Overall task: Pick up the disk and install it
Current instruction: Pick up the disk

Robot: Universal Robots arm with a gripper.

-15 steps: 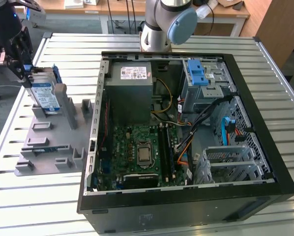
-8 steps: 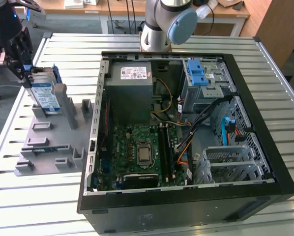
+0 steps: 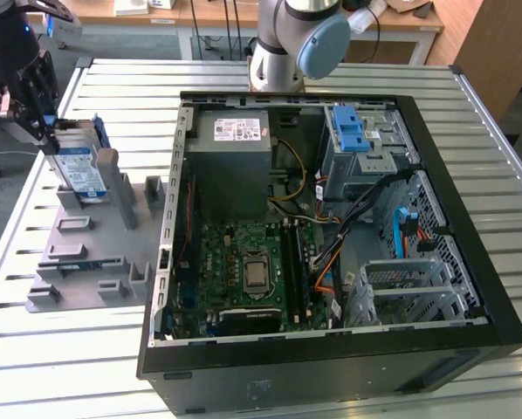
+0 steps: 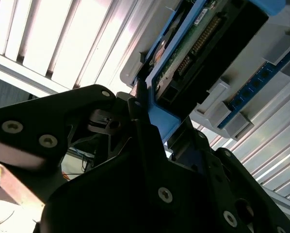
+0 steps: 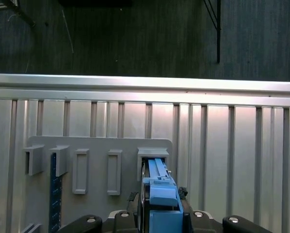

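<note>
The disk (image 3: 79, 172), silver with a white-and-blue label and blue side rails, stands on edge at the far end of the grey holder plate (image 3: 86, 253), on the exterior view's left. My gripper (image 3: 50, 133) is at its upper edge, shut on the disk's blue rail. In the second wrist view the black fingers (image 4: 140, 104) clamp the blue rail, with the disk's circuit-board side (image 4: 203, 48) beyond them. In the first wrist view the blue rail (image 5: 159, 184) runs from my gripper (image 5: 160, 213) into a slot of the plate (image 5: 96, 145).
The open computer case (image 3: 470, 113) lies on the slatted metal table (image 3: 113, 78). Inside it are a grey power-supply box (image 3: 235, 157), the mainboard (image 3: 252, 271), cables and a blue-latched drive cage (image 3: 353, 131). The arm's base (image 3: 283, 44) stands behind the case.
</note>
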